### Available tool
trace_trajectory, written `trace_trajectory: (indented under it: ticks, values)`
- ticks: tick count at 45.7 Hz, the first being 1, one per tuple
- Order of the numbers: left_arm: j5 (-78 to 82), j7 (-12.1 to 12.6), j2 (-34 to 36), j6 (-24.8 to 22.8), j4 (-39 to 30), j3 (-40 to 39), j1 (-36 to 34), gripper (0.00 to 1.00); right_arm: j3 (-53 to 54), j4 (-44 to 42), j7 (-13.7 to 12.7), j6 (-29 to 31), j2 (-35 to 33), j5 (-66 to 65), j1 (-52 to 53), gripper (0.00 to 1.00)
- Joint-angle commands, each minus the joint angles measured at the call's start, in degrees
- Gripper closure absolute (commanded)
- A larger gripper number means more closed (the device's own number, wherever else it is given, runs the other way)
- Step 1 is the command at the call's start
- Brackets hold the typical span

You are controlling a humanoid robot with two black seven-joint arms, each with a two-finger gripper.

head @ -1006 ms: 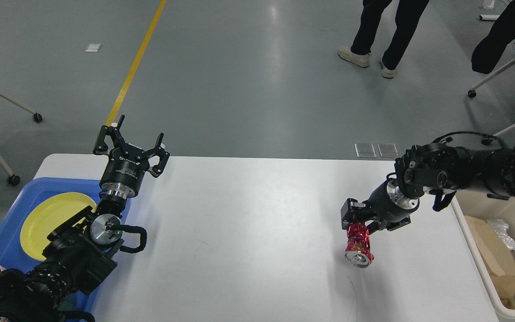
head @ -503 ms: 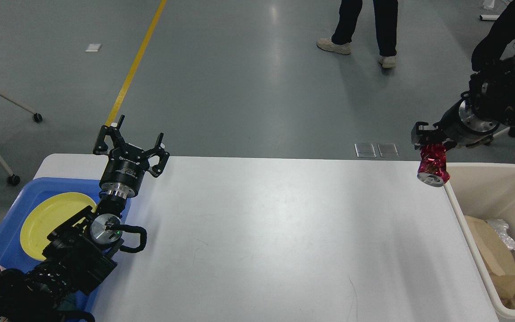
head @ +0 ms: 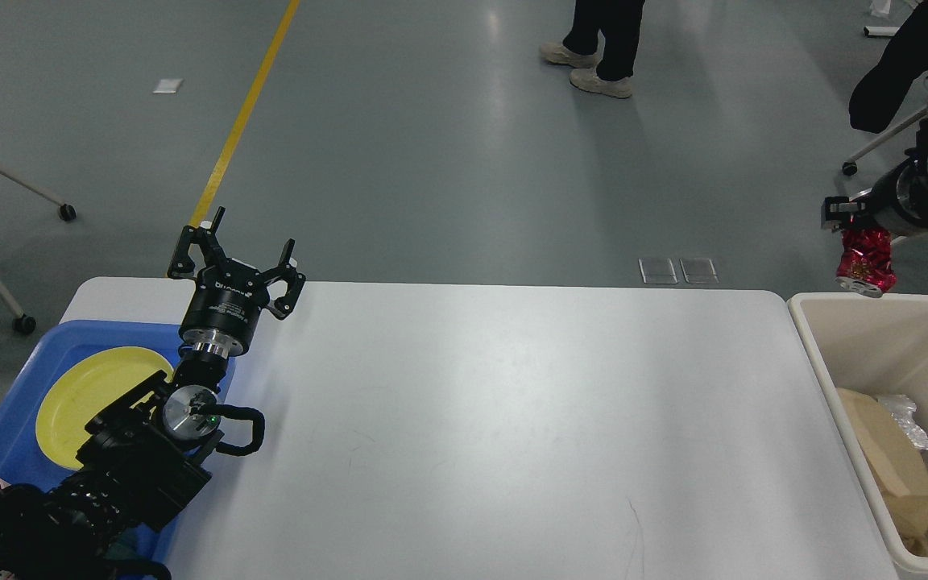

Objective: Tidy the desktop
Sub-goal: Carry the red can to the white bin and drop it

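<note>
My right end effector [head: 857,229] was pinching a crumpled red can [head: 865,259], which hung below it in the air over the far rim of the cream bin [head: 814,322], clear of the bench [head: 512,419]. The bin stood just beside the bench's right edge, with brown paper [head: 887,459] and a scrap of clear plastic [head: 907,419] lying inside it. My left end effector [head: 238,262] hovered at the bench's far left corner with its fingers spread wide and nothing between them. Below that arm, at the bench's left edge, a blue tray [head: 25,379] held a yellow plate [head: 85,387]. The bench itself, a broad white top with rounded corners, filled the middle of my view between the tray and the bin. A person's legs [head: 601,40] stood on the grey floor [head: 432,161] beyond the far edge.
</note>
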Motion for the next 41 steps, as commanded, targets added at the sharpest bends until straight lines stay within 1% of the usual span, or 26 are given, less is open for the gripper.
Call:
trace_trajectory:
  ticks: [1,7,14,20,25,35,40,41]
  values:
    - [0.0,0.0,0.0,0.0,0.0,0.0,0.0,0.03,0.3,-3.0,0.0,-7.1,-0.6,0.4,-5.7,1.00]
    - [0.0,0.0,0.0,0.0,0.0,0.0,0.0,0.03,0.4,-3.9,0.0,-12.6,-2.0,0.6,-10.3,1.00]
    - [0.0,0.0,0.0,0.0,0.0,0.0,0.0,0.03,1.4,-4.0,0.0,-17.3,-4.4,0.8,-14.5,1.00]
    - [0.0,0.0,0.0,0.0,0.0,0.0,0.0,0.03,3.6,-4.1,0.1,-20.8,-5.1,0.9,-18.0,1.00]
    - [0.0,0.0,0.0,0.0,0.0,0.0,0.0,0.03,5.8,-5.1,0.1,-21.7,-5.6,0.9,-20.9,1.00]
    - [0.0,0.0,0.0,0.0,0.0,0.0,0.0,0.03,12.6,-11.6,0.1,-22.0,-5.8,1.3,-29.8,1.00]
    - [0.0,0.0,0.0,0.0,0.0,0.0,0.0,0.03,14.9,-13.8,0.1,-22.4,-5.8,1.3,-32.4,1.00]
    - [0.0,0.0,0.0,0.0,0.0,0.0,0.0,0.03,15.6,-13.8,0.1,-22.9,-5.8,1.3,-32.5,0.89]
